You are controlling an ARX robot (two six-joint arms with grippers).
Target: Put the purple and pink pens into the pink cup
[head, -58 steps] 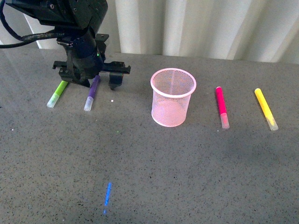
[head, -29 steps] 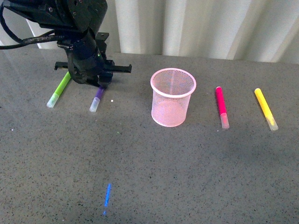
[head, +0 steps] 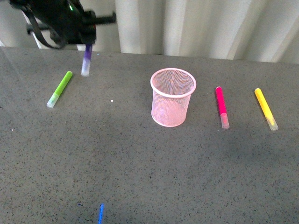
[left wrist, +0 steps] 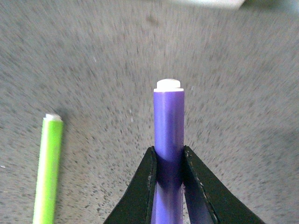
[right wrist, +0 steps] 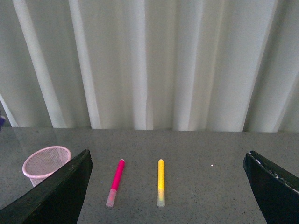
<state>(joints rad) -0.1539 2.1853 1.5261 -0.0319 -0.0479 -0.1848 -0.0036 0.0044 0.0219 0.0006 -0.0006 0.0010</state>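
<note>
— If you start at the left edge of the desk [head: 140, 163], what comes first?

— A lime-green marker [head: 60, 88], lying flat near the far-left corner, pale cap toward the near edge. The left wrist view shows it too [left wrist: 48, 168], blurred.

— And just right of it?

— The left gripper [head: 87, 46], up by the desk's far edge, with its fingers [left wrist: 145, 186] clamped on the purple pen [head: 86, 63]. The pen hangs almost upright, pale cap lowest. From the wrist camera the two black fingers pinch the purple barrel [left wrist: 168, 121] from both sides. The pen looks to be clear of the surface, but I cannot say for certain.

— Where's the pink cup?

— Near the middle of the desk, upright, mouth open upward [head: 172, 109]. It is well apart from the held pen.

— And the pink pen [head: 221, 106]?

— It lies flat to the right of the cup, near it but not touching. Its magenta end points to the far edge and its pale cap to the near one.

— Anything further right?

— A yellow marker [head: 265, 108], closest to the right edge, lying much the same way as the pink pen.

— The other arm?

— Only its own camera shows the right gripper [right wrist: 169, 154]. Its fingers [right wrist: 60, 196] are spread wide, above the desk. Between them, well ahead, lie the pink pen [right wrist: 116, 181] and the yellow marker [right wrist: 160, 181], with the cup [right wrist: 46, 163] off to one side.
</note>
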